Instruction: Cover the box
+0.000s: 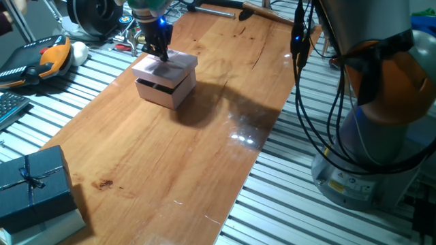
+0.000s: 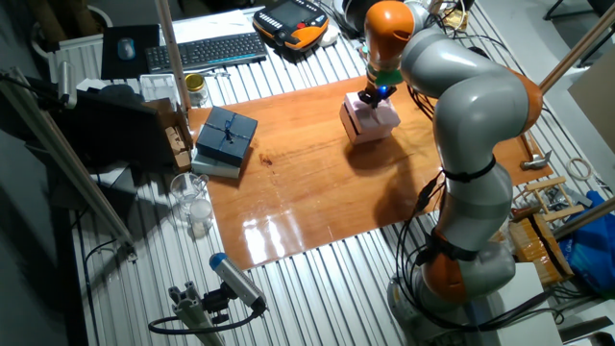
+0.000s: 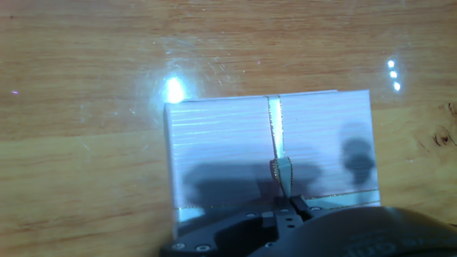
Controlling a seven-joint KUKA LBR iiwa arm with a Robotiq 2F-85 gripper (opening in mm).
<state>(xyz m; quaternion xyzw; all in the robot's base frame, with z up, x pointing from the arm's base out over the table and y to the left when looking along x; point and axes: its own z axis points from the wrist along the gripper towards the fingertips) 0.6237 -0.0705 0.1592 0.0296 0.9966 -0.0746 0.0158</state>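
The pale pink box (image 1: 162,93) stands on the wooden board (image 1: 170,156) at its far end. Its flat pink lid (image 1: 167,65) lies on top of it, slightly tilted, with a dark gap showing at the left front. My gripper (image 1: 161,56) comes down from above, its fingers together at the lid's middle. In the hand view the lid (image 3: 228,143) fills the centre with its string cross and small knot, and the gripper (image 3: 289,208) is shut at that knot. The other fixed view shows the box (image 2: 371,126) under the gripper (image 2: 373,99). The box's inside is hidden.
A dark blue ribboned box (image 1: 30,184) sits at the board's near left corner, also visible as the blue box (image 2: 228,135). An orange teach pendant (image 1: 41,58) and a keyboard (image 2: 207,50) lie off the board. The arm's base (image 1: 381,136) stands to the right.
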